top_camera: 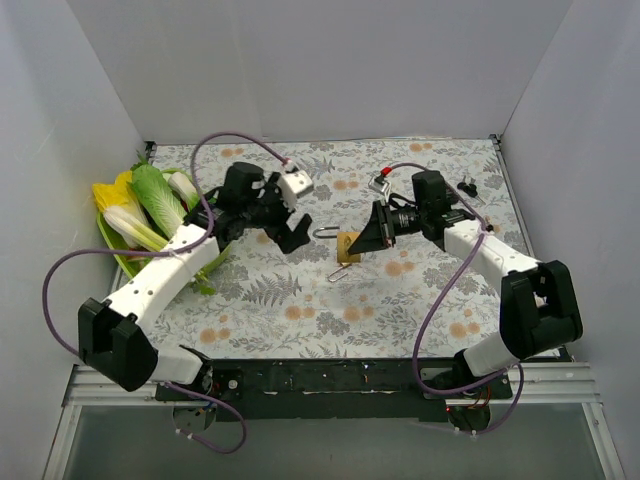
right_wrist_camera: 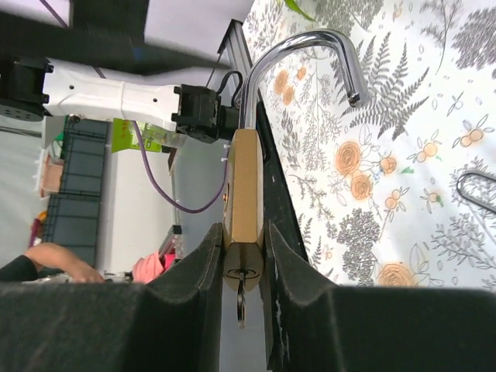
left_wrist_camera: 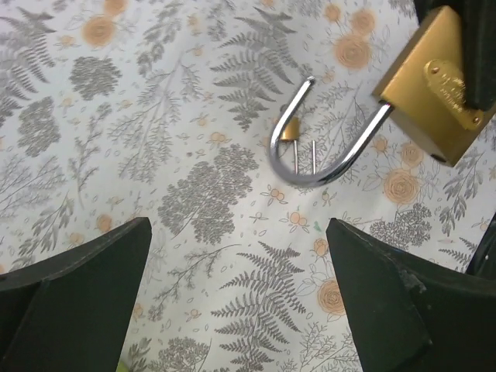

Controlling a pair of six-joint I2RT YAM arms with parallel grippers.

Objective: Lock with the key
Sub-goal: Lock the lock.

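A brass padlock (top_camera: 348,247) with its silver shackle (top_camera: 325,232) swung open is held above the floral cloth. My right gripper (top_camera: 366,238) is shut on the padlock's body (right_wrist_camera: 244,201), one finger on each flat side. A key (right_wrist_camera: 241,298) sits in the keyhole on the end of the lock facing the wrist. The shackle (right_wrist_camera: 304,53) points away, its free end out of the body. My left gripper (top_camera: 286,226) is open and empty just left of the shackle. In the left wrist view the padlock (left_wrist_camera: 435,84) and shackle (left_wrist_camera: 325,159) lie beyond the spread fingers (left_wrist_camera: 81,298).
A green tray (top_camera: 112,245) of leafy vegetables (top_camera: 150,205) stands at the left edge. A second, smaller brass padlock with a thin open shackle (top_camera: 340,272) lies on the cloth below the padlock, also in the right wrist view (right_wrist_camera: 477,190). A small black object (top_camera: 468,187) lies at the back right. White walls enclose the table.
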